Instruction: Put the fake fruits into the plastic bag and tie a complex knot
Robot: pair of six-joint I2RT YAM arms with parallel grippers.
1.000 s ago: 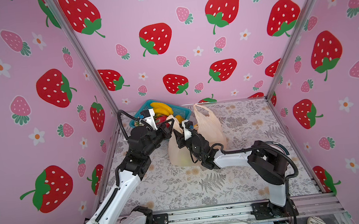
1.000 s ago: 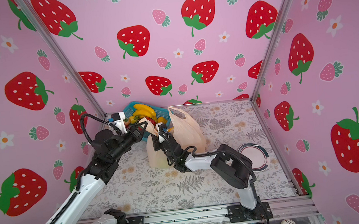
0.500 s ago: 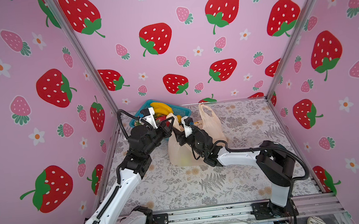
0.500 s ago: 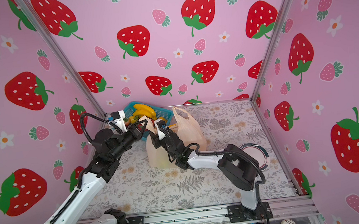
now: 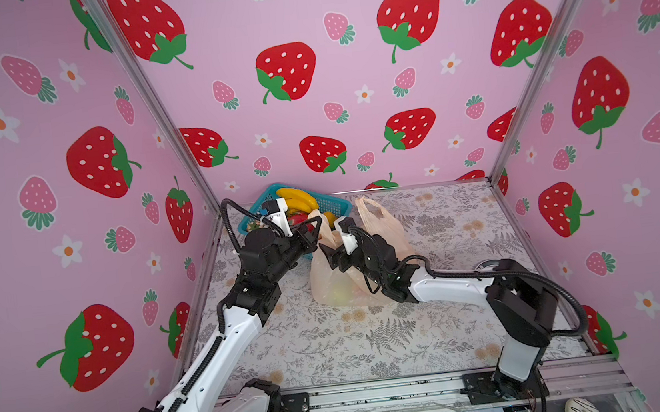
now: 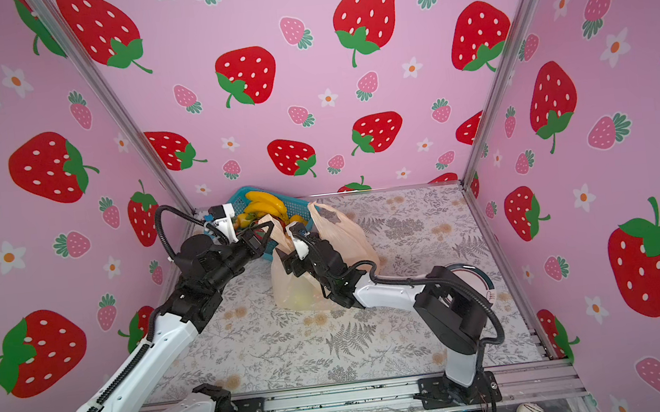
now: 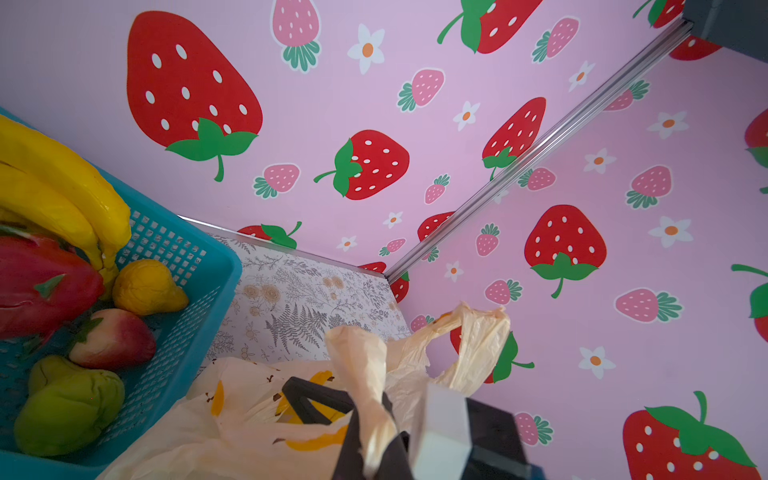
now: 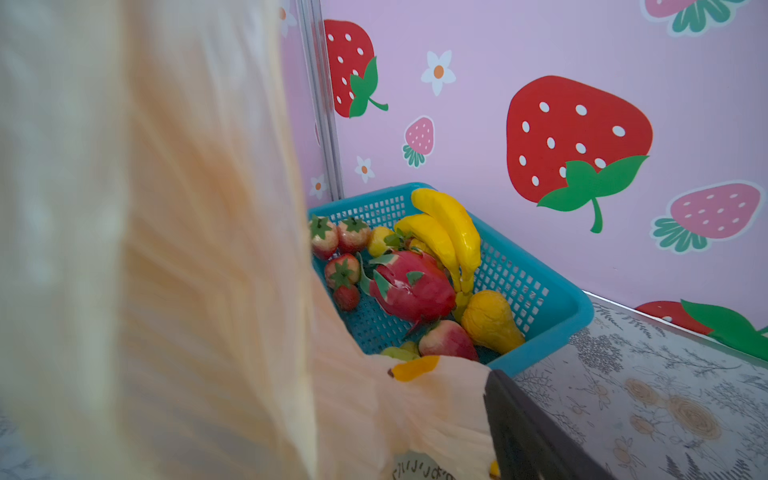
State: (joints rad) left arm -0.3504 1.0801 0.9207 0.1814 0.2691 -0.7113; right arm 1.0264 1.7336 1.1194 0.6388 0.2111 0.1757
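In the far left corner of the table (image 5: 437,329) sits a teal mesh basket (image 5: 338,205). It holds the fake fruits: a yellow banana bunch (image 8: 451,232), a pink-red dragon fruit (image 8: 411,291), a yellow-orange pear (image 8: 490,322), several strawberries (image 8: 340,239), a red-pink round fruit (image 8: 446,338) and a lumpy green pear (image 7: 66,407).

Just beside the basket, toward the middle of the far edge, the plastic bag (image 5: 383,232) stands upright on the floral cloth, and its film touches the basket's near wall. A pale yellow-green shape (image 5: 338,296) shows through the film low in the bag.

The left gripper (image 7: 357,419) is clamped on one twisted handle (image 7: 361,365) and holds it up. The other handle loop (image 7: 478,332) stands free and apart from it.

The right gripper (image 5: 330,257) is at the bag's mouth between the two handles, with its jaws spread wide. In the right wrist view one dark finger (image 8: 523,419) lies against the printed film, and bag film hides the other.

A round plate (image 6: 483,278) lies near the right edge, partly behind the right arm.
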